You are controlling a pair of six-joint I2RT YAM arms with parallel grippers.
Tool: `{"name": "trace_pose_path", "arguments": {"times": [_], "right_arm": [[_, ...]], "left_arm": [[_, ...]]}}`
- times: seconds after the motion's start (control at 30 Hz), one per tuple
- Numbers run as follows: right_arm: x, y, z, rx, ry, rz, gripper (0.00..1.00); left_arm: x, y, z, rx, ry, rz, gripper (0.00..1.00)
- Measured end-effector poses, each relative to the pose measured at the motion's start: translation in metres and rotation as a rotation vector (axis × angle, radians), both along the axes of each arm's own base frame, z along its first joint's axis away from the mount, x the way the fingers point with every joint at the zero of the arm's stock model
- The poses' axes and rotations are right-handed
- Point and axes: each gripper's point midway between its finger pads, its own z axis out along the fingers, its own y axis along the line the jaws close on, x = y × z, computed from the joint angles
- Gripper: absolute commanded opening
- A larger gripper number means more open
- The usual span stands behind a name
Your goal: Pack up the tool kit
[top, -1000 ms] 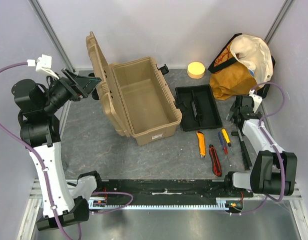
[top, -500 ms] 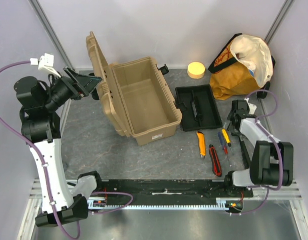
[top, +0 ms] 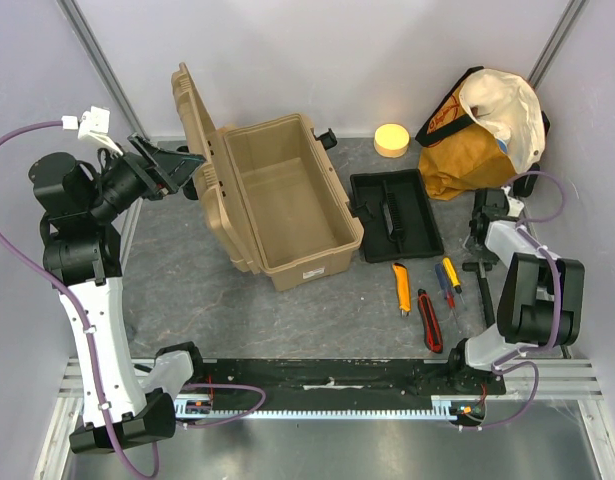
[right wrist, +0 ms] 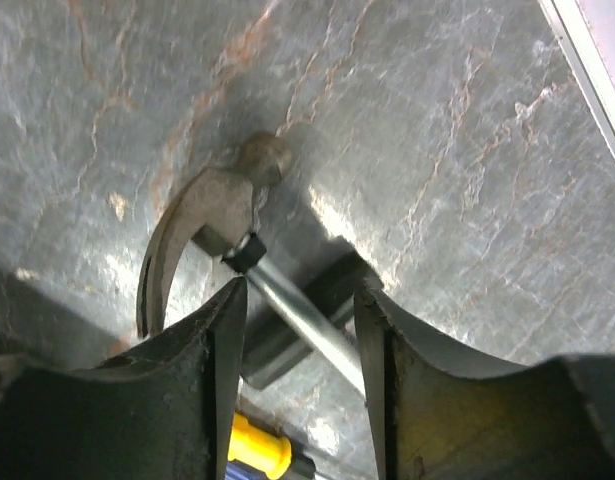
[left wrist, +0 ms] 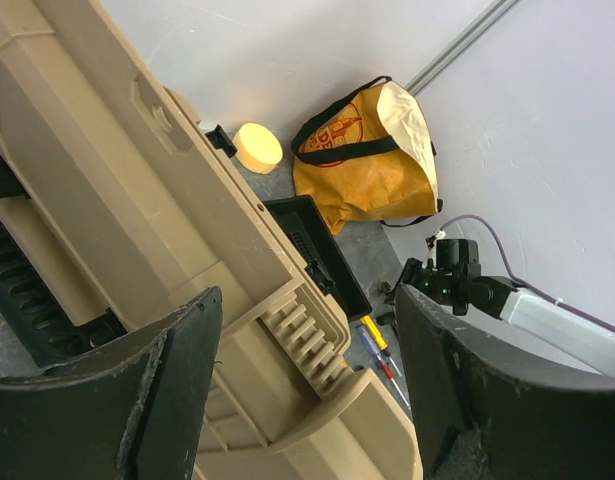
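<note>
A: What's the left claw (left wrist: 307,295) doing?
B: Hanging spread wide, gripping nothing. The tool kit (top: 312,262) is sitting just ahead of it, lid standing open (well left of the other one).
A: And the right claw (right wrist: 299,300)?
B: Standing partly spread, straddling the hammer (right wrist: 202,215) shaft right beneath it.

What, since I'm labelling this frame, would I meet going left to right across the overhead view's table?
toolbox → yellow cutter → red tool → hammer
</note>
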Motion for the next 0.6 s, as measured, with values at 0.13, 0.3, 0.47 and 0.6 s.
{"name": "trace_pose_path", "arguments": {"times": [0.13,0.3,0.47,0.6], "right_arm": [[0.009,-0.007,-0.003,0.045,-0.041,-0.013,0.4],[0.021,-0.006,-0.007,0.076,-0.055,0.016,0.22],[0.036,0.001,-0.009,0.113,-0.086,0.06,0.0],[0.039,0.003,-0.009,0.12,-0.093,0.077,0.0]], "left_arm": [[0.0,0.0,0.0,0.003,-0.002,0.0,0.76],[0.0,0.0,-0.001,0.008,-0.004,0.0,0.76],[0.001,0.001,-0.002,0.012,-0.004,-0.001,0.76],[0.001,0.001,-0.002,0.012,-0.003,0.0,0.76]]}}
